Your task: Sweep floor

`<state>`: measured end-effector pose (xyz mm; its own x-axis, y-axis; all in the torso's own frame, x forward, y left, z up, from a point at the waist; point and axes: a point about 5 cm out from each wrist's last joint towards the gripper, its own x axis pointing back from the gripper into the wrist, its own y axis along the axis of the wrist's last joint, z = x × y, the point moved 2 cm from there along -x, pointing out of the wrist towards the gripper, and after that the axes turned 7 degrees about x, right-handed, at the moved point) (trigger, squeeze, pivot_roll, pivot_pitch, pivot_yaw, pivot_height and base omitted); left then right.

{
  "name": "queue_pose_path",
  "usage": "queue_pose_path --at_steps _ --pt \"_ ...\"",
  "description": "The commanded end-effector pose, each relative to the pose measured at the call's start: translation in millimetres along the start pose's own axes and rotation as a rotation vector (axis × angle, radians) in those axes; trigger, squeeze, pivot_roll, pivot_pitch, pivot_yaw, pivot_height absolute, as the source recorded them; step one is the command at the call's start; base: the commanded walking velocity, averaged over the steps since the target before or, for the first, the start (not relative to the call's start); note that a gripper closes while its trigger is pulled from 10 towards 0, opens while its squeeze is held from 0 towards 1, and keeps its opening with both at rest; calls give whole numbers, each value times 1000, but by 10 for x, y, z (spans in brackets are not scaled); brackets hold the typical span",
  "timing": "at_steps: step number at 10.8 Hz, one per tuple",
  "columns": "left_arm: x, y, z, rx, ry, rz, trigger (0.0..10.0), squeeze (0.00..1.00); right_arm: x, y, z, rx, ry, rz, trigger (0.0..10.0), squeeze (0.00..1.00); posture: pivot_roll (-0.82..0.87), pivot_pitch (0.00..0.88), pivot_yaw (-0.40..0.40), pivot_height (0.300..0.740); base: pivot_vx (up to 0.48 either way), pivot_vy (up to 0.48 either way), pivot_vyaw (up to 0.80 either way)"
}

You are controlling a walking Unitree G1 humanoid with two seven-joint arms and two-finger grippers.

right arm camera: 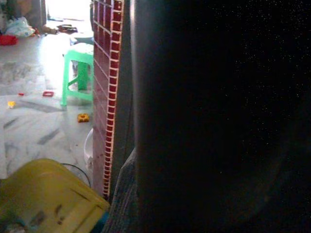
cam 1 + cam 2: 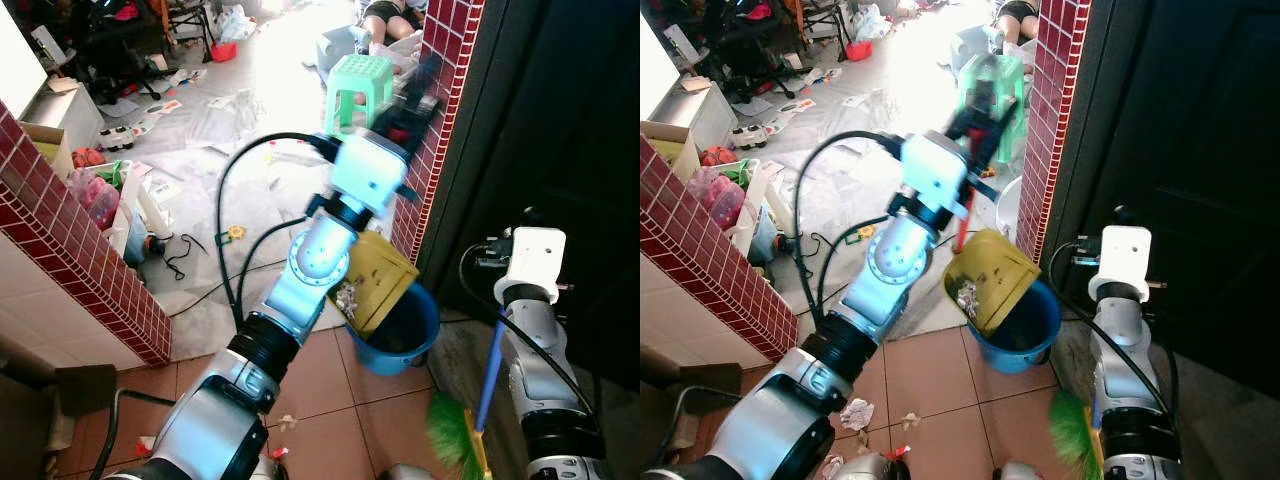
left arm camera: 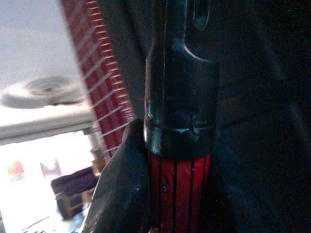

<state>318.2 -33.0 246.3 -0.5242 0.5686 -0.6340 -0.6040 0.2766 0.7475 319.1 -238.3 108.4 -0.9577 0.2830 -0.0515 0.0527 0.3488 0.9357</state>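
Left claw [image 2: 415, 95], in the upper middle of the frame, is clamped on the red-and-black ribbed handle [image 3: 179, 184] of a yellow plastic dustpan [image 2: 372, 282], which hangs tilted mouth-down over a round blue plastic bucket [image 2: 412, 340] at lower centre. Grey scraps cling to the pan's lip, so the emptying looks unfinished. Right claw lies low at the lower right beside a blue-handled broom with green bristles [image 2: 452, 432]; whether it grips the broom I cannot tell.

Nearest, at the bottom edge, bits of crumpled paper litter [image 2: 855, 413] lie on the terracotta floor tiles [image 2: 330, 400], not yet swept.

The risk, as I judge it, is that the pan hangs over the bucket's far left rim, so a jolt could drop dirt onto the tiles. The pan also hangs close to the red-tiled pillar [image 2: 440, 120], which it might knock.

Farther off, a black cable [image 2: 200, 285] trails over the pale marble floor [image 2: 210, 150]. Beyond stands a green plastic stool [image 2: 358, 88], with toys and papers scattered toward the upper left.
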Motion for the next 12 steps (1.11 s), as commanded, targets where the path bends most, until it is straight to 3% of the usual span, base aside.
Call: queue_pose_path --at_steps 1,2,5,6,8,9,12 --pt "-50 133 -267 73 -95 -87 10000 0 5 42 78 -3 20 -23 10000 0 -186 0 98 740 0 0 0" --pt "-41 187 -491 111 -231 -98 10000 0 34 22 151 -9 38 -20 10000 0 -183 0 97 740 0 0 0" --pt "-12 215 -717 100 -364 -94 10000 0 28 10 179 -7 49 -19 10000 0 -182 0 90 740 0 0 0" --pt "-29 179 -647 124 -299 -69 10000 0 25 3 176 -2 51 -18 10000 0 -187 0 88 740 0 0 0" --pt "-83 262 -472 32 -253 -120 10000 0 19 -4 170 7 51 -20 10000 0 -189 0 84 740 0 0 0" --pt "-140 314 -339 28 -186 -137 10000 0 16 -7 168 10 51 -20 10000 0 -188 0 82 740 0 0 0" --pt "-398 775 325 -27 122 -286 10000 0 -17 -12 147 32 41 -26 10000 0 -172 0 72 740 0 0 0"
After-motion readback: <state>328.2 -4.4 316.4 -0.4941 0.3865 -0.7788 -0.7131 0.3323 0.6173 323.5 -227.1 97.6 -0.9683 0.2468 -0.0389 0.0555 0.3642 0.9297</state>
